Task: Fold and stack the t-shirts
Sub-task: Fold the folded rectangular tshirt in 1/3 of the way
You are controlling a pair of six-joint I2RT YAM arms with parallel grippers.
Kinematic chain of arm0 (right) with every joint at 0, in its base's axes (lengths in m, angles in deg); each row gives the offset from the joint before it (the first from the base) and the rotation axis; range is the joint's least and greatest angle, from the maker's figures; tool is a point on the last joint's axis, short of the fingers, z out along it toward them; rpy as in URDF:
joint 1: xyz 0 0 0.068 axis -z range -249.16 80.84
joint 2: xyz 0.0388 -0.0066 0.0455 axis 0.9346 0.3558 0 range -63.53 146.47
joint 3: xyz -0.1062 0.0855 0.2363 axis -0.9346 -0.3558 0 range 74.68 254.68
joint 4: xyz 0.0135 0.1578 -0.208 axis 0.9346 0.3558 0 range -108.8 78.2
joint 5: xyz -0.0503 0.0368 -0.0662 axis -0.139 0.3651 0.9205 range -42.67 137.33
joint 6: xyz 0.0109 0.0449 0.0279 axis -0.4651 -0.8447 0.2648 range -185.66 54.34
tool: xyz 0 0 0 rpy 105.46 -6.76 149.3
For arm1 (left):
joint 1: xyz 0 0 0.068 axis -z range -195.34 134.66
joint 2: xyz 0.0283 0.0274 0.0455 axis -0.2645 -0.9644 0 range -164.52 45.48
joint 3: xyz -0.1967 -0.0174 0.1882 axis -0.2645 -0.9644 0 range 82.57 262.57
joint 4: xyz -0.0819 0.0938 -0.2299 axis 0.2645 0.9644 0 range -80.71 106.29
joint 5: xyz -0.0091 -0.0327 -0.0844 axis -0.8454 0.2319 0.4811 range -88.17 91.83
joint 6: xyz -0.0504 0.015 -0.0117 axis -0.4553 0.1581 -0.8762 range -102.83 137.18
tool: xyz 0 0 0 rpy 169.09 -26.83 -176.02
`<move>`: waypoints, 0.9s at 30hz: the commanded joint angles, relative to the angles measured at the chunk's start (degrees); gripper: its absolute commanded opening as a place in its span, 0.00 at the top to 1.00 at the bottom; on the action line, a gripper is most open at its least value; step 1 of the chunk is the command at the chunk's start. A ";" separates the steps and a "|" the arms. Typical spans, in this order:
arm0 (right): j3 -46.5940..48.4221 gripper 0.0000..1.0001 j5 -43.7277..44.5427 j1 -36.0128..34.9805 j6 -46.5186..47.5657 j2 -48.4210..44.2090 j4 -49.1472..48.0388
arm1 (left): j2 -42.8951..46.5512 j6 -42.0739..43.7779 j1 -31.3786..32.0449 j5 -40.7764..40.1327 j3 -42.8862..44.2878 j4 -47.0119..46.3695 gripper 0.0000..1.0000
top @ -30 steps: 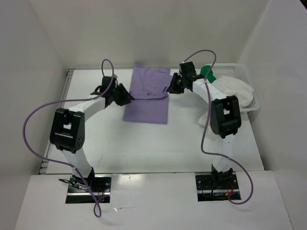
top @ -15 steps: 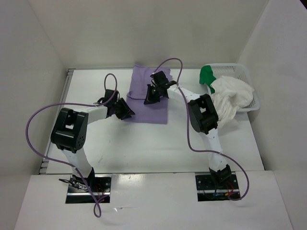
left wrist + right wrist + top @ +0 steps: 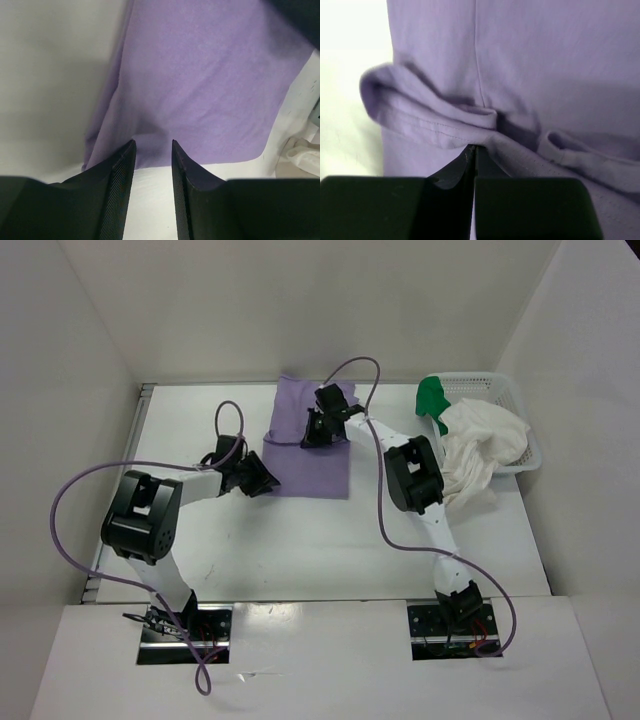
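The lavender t-shirt [image 3: 310, 455] lies partly folded on the white table, at the back middle. My right gripper [image 3: 311, 436] is shut on a fold of its cloth [image 3: 485, 135] over the shirt's middle. My left gripper [image 3: 264, 483] is open and empty at the shirt's near left corner [image 3: 150, 135], its fingertips just touching the hem. The white t-shirt [image 3: 480, 445] spills out of the mesh basket [image 3: 505, 390] at the back right. The green t-shirt [image 3: 432, 395] hangs over the basket's left end.
White walls enclose the table on the left, back and right. Purple cables loop above both arms. The right arm's elbow [image 3: 412, 472] stands beside the white shirt's hanging part.
My right gripper has moved leftward to the fold across the shirt's middle. My left gripper has drawn back and down to the near left corner.
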 commanded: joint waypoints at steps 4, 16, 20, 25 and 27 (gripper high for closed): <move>21.59 1.00 9.00 1.86 -0.91 7.25 2.33 | 3.62 1.53 -0.16 -3.78 -2.55 6.58 0.56; 12.42 0.99 -0.55 4.75 2.18 -7.28 11.26 | 12.15 4.53 -3.23 -4.92 -2.10 12.91 0.48; -16.80 0.97 -4.08 7.13 1.03 -26.37 -2.03 | 10.40 4.52 -5.69 -3.00 -4.31 10.29 0.48; -38.34 0.84 -3.92 7.13 0.95 -36.92 -5.37 | 6.28 3.38 -5.70 -2.99 -4.84 7.29 0.52; -46.26 0.66 -3.91 7.66 -1.43 -39.13 -9.04 | 5.74 2.85 -5.70 -2.38 -4.31 6.33 0.54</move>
